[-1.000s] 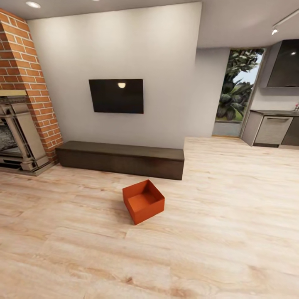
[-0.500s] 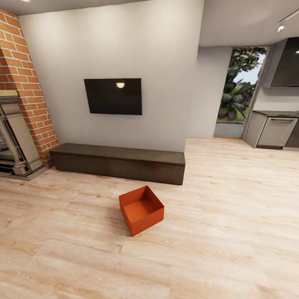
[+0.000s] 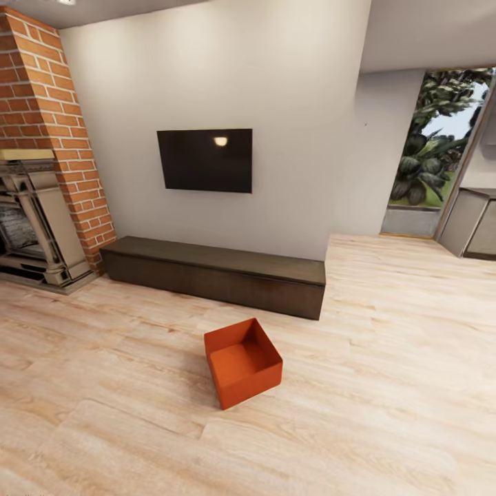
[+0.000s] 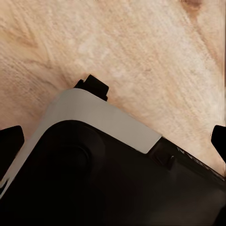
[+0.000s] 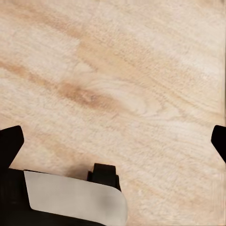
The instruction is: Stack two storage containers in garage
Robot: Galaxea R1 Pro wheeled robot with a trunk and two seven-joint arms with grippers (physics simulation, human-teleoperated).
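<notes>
light wood planks (image 3: 386,358) run through the living room in the head view, past a brick chimney (image 3: 62,124), fireplace (image 3: 34,227), wall-mounted tv (image 3: 205,160) and long dark cabinet (image 3: 217,272). one orange-red storage container (image 3: 243,362) sits open side up on the planks just in front of that cabinet, apart from it. each wrist view looks down at bare planks: the left end effector (image 4: 113,136) and right end effector (image 5: 113,139) have their dark fingertips spread wide at the frame edges, holding nothing, with no container near them.
</notes>
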